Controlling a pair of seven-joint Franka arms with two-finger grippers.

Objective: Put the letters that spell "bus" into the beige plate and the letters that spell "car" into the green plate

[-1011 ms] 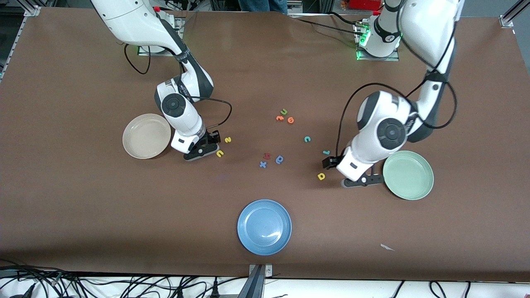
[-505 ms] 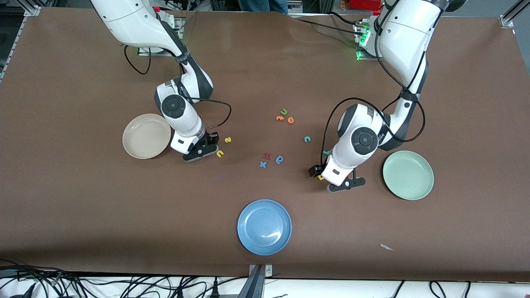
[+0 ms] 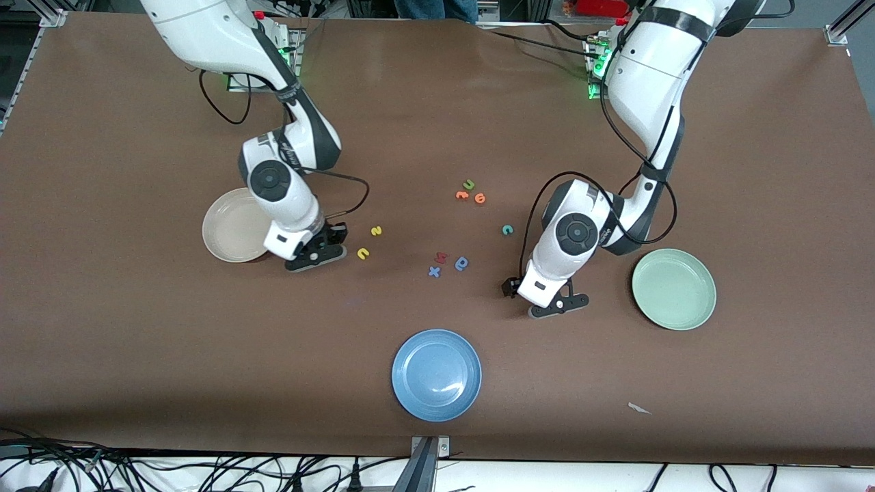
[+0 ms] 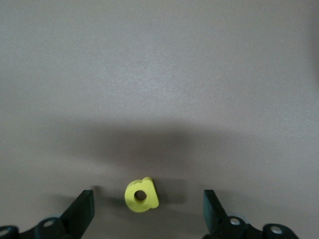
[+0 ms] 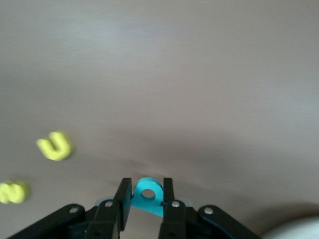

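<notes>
**Teal "b" pinched by the right gripper; left gripper open around the yellow "a"**

The right gripper (image 5: 144,201) sits low beside the rim of the round cream-beige plate (image 3: 229,229), left of centre in the front view. Its black fingers (image 5: 122,199) are closed on the small teal foam "b" (image 5: 148,193), whose round hole shows between the pads. Just beside it lie the yellow foam "u" (image 3: 363,253) and yellow foam "s" (image 3: 376,231), flat on the matte brown table (image 3: 437,116), with bare surface between them and the plate.

The left gripper (image 4: 148,211) is down at the table right of centre in the front view, its fingers spread wide on either side of the yellow foam "a" (image 4: 141,195) without touching it; clear gaps remain on both sides. The front view hides this letter under the wrist. The teal foam "c" (image 3: 507,229) lies above the gripper in that view; the teal "r" is not visible. The smooth pale mint-green plate (image 3: 674,289) stands empty near the right edge, well apart from the gripper.

A loose cluster of other letters occupies the middle: a green "u" (image 3: 469,184) with two orange letters (image 3: 471,197), and lower a red letter (image 3: 441,257), a blue "x" (image 3: 434,271) and a blue round letter (image 3: 462,263). A glossy blue plate (image 3: 436,375) sits at lower centre with broad open table around it.
</notes>
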